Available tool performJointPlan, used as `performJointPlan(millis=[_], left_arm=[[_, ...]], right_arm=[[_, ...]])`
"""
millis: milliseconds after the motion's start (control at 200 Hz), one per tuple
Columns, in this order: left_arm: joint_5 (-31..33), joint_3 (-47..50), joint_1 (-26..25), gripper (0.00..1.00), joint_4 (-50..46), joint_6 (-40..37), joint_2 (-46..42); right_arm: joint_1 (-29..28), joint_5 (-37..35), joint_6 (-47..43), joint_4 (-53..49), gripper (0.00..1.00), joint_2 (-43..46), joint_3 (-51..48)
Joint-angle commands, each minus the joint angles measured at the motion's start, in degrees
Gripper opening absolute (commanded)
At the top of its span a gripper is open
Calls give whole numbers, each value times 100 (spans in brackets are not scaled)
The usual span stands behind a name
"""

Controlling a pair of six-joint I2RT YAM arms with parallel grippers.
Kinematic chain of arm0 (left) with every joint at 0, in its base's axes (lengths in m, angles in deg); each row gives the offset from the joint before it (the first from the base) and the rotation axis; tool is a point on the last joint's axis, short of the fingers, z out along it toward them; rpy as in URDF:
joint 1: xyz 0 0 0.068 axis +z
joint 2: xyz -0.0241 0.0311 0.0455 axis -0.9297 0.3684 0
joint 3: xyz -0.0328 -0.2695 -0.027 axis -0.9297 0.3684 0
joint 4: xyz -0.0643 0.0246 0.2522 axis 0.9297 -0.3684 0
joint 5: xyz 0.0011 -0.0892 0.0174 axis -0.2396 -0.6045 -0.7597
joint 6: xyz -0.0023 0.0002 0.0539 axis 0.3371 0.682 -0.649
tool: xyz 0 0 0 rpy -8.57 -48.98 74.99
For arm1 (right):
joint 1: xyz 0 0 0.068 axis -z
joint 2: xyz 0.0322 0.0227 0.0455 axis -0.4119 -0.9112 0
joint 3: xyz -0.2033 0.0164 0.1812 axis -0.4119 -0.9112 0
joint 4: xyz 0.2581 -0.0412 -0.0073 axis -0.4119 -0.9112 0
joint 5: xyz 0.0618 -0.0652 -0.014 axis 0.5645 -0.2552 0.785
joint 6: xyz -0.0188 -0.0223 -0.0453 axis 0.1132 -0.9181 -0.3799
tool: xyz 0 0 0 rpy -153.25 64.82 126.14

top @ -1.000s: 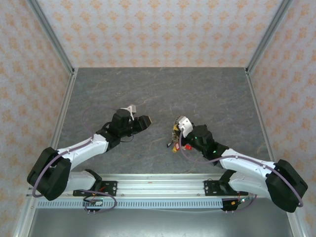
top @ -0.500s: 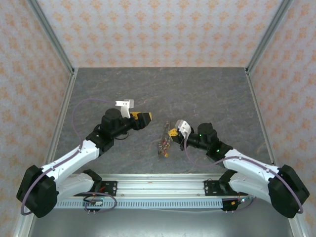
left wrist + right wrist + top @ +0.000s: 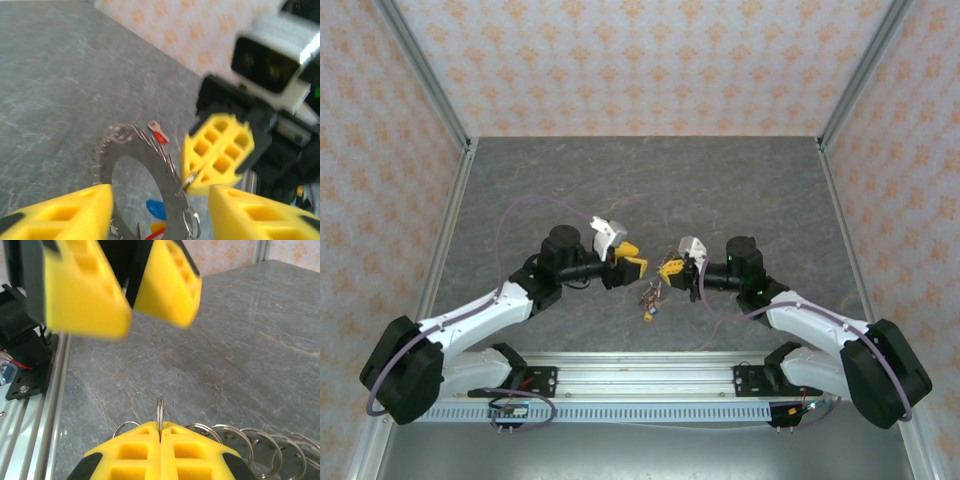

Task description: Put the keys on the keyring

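The keyring (image 3: 150, 159), a flat grey toothed disc with a wide hole, hangs tilted above the table; from above it shows as a dangling bunch (image 3: 651, 296). Small wire rings line its rim. My right gripper (image 3: 160, 432) is shut on one of those wire rings (image 3: 160, 412), and its yellow fingers (image 3: 217, 152) show in the left wrist view. Keys hang from the disc: a red-tagged one (image 3: 159, 133), and a blue tag (image 3: 156, 209) seen through the hole. My left gripper (image 3: 160, 206) stands open, its fingers either side of the disc's lower part, facing the right gripper (image 3: 670, 268).
The grey stone-patterned table (image 3: 720, 190) spreads behind both arms. A metal rail (image 3: 35, 405) runs along the near edge, under the right gripper. Patterned walls (image 3: 640, 60) close in the back and sides.
The left arm has swung right and brought its open gripper up to the keyring. The right gripper has turned to face left, still holding the keyring off the table so it dangles.
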Motion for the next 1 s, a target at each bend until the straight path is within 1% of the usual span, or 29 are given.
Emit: performJointPlan(millis=[0, 50, 110, 235, 280, 335, 405, 505, 646, 676, 886, 996], left_arm=[[-590, -207, -52, 42, -253, -947, 145], [-610, -264, -71, 38, -409, -1125, 185], [-585, -312, -80, 37, -571, -1251, 192], [-809, -342, -130, 34, -668, -1572, 154], [-785, -418, -175, 31, -1001, -1884, 160], [-835, -521, -180, 24, -1349, -2154, 198], [-986, -533, -186, 21, -1246, -2095, 277], [-1117, -530, -187, 20, -1014, -2063, 369], [-1130, -669, -186, 15, -1340, -2377, 424], [-1127, -697, -186, 12, -1385, -2432, 435], [-1140, -743, -177, 14, -976, -2198, 495], [-1273, -910, -177, 14, -1343, -2405, 593]], right_arm=[[30, 498, -650, -189, 0, 29, 424], [33, 421, -747, -235, 0, 37, 448], [55, 412, -837, -277, 0, 31, 469], [51, 400, -1033, -522, 0, -22, 554], [57, 406, -1018, -474, 0, -32, 554], [53, 471, -1006, -471, 0, -34, 583], [55, 635, -979, -559, 0, -50, 681], [51, 753, -963, -594, 0, -60, 721], [55, 846, -939, -635, 0, -57, 728], [55, 872, -935, -653, 0, -59, 738], [55, 985, -944, -709, 0, -103, 765], [50, 1023, -905, -657, 0, -99, 773]])
